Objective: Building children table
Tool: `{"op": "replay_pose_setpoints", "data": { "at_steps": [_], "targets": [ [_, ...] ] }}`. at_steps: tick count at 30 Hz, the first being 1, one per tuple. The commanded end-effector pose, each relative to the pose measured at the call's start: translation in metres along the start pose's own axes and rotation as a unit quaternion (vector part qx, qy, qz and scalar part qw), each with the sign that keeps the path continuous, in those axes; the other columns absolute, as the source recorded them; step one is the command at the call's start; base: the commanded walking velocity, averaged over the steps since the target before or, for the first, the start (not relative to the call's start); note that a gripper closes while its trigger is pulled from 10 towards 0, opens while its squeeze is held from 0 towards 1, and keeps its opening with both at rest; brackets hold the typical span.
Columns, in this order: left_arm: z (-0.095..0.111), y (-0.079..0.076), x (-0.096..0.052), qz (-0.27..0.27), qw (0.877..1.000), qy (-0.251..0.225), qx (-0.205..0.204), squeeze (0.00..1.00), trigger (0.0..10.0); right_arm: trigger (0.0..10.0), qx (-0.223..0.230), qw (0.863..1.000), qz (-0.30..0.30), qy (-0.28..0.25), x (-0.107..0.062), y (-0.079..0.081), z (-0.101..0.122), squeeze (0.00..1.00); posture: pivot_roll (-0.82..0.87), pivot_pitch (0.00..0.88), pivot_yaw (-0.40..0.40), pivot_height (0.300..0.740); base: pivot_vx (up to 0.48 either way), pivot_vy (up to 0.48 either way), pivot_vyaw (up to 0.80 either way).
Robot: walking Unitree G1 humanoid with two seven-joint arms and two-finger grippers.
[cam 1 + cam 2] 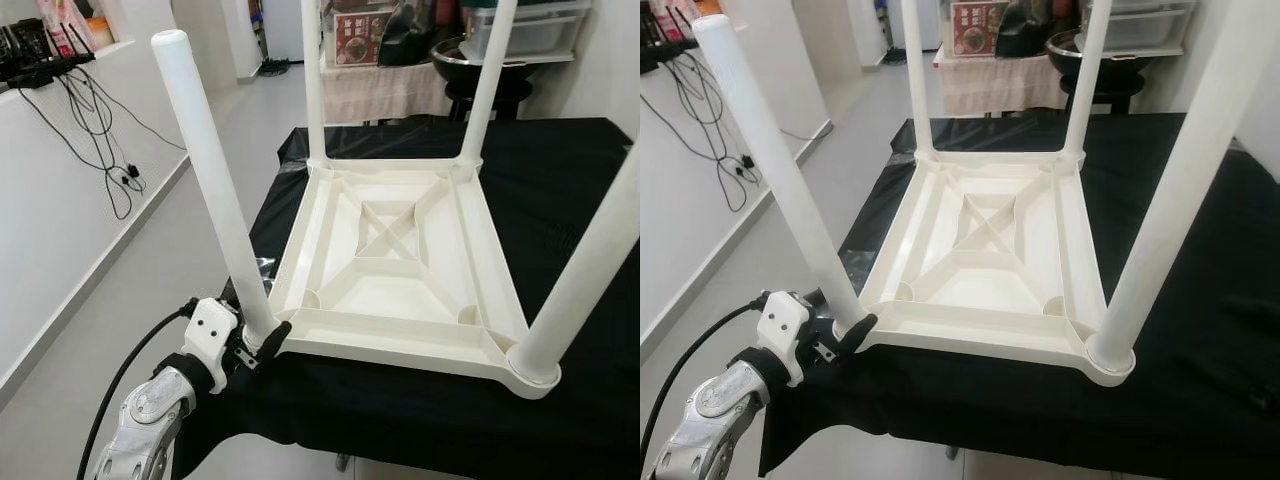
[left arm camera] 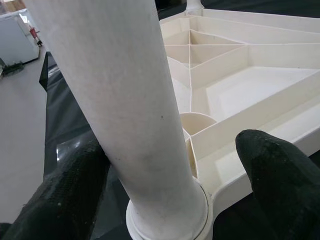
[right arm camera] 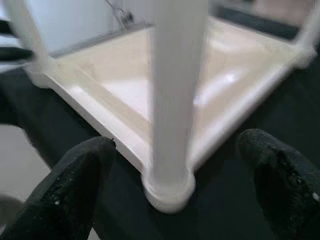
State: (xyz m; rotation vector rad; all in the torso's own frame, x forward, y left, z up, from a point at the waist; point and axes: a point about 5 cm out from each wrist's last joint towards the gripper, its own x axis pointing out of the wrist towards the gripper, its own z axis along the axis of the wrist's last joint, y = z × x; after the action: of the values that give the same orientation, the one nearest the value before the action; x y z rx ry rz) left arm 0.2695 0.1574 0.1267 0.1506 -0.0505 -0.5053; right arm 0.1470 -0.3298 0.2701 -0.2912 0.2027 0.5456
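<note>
**Left eye view: all four legs up, left gripper at the near-left corner**

Left eye view shows the children table lying upside down on a black cloth that covers a larger table. Four white legs stand up from its corners. The left gripper is at the foot of the near-left leg, with one black finger on each side of it. I judge the step in hand is seating or tightening this leg, and that the build is close to finished.

Right eye view gives the same scene. The near-right leg stands in its round socket at the corner. The underside is cream plastic with ribs that cross in the middle.

Left wrist view looks along the near-left leg to its collar. The two fingers stand apart, just beside the leg; a firm grip cannot be confirmed, so I read the jaws as open around it.

Right wrist view, a bit blurred, shows the right gripper with fingers spread, the near-right leg between them, not touched. The next move probably calls for closing on a leg and pressing or turning it straight into the socket.
</note>
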Motion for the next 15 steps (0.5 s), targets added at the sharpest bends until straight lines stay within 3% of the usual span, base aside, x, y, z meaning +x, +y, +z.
{"op": "replay_pose_setpoints", "data": {
  "at_steps": [1, 4, 7, 15],
  "targets": [
    [-0.003, 0.004, -0.004, 0.005, 1.0, 0.008, 0.005, 0.0, 10.0, 10.0, -0.004, 0.993, 0.001, -0.114, 0.016, 0.003, 0.029, 0.0, -0.21, 0.078, 0.056, 0.74, 0.0, 0.0, 0.0],
    [-0.003, 0.004, -0.004, 0.005, 1.0, 0.008, 0.005, 0.0, 10.0, 10.0, -0.004, 0.993, 0.001, -0.114, 0.016, 0.003, 0.029, 0.0, -0.21, 0.078, 0.056, 0.74, 0.0, 0.0, 0.0],
    [-0.004, 0.004, -0.004, 0.007, 1.0, 0.009, 0.004, 0.0, 10.0, 10.0, -0.004, 0.982, -0.028, -0.187, 0.019, -0.008, 0.05, 0.0, -0.2, 0.079, 0.051, 0.74, 0.0, 0.0, 0.0],
    [-0.008, 0.01, -0.007, 0.038, 0.999, 0.013, 0.007, 0.0, 10.0, 10.0, -0.011, 0.968, -0.065, -0.243, 0.021, -0.018, 0.068, 0.0, -0.2, 0.083, 0.048, 0.74, 0.0, 0.0, 0.0]
  ]
}}
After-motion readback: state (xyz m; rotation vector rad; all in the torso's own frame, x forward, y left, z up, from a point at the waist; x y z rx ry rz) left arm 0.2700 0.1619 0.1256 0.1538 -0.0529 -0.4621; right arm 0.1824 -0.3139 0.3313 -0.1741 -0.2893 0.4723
